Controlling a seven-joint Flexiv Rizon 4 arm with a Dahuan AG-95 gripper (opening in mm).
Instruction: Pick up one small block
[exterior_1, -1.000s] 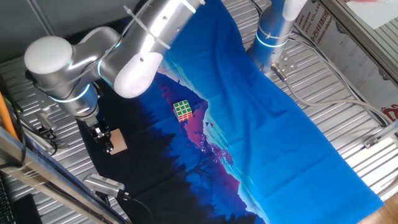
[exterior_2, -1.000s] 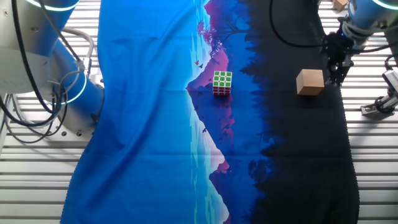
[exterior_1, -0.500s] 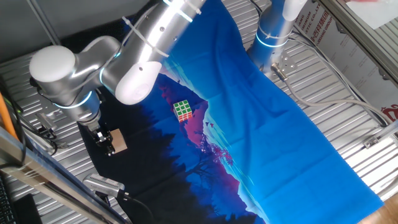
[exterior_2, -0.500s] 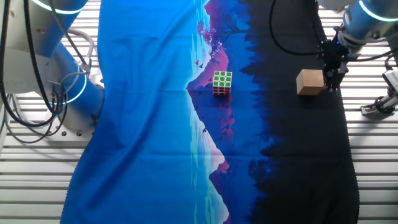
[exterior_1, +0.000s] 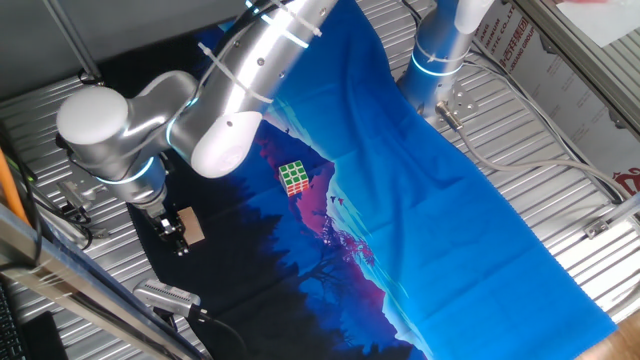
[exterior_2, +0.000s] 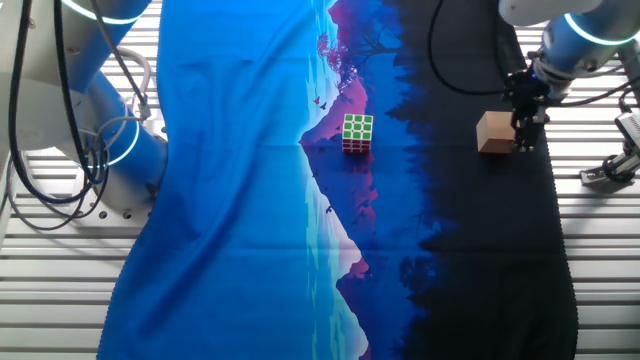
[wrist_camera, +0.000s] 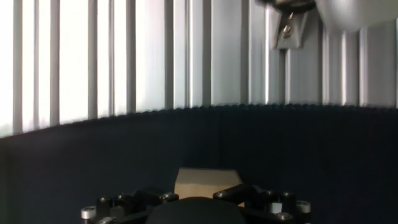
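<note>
Just beside the gripper (exterior_2: 523, 128), the small block (exterior_2: 495, 132) sat on the dark cloth (exterior_2: 480, 230). Approach step, judged; the fingers were wide open. Next: centre over block, descend, clamp.

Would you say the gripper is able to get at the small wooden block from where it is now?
Probably yes. The gripper hangs right beside the small block, which sits alone on the dark cloth; the puzzle cube is well away.
</note>
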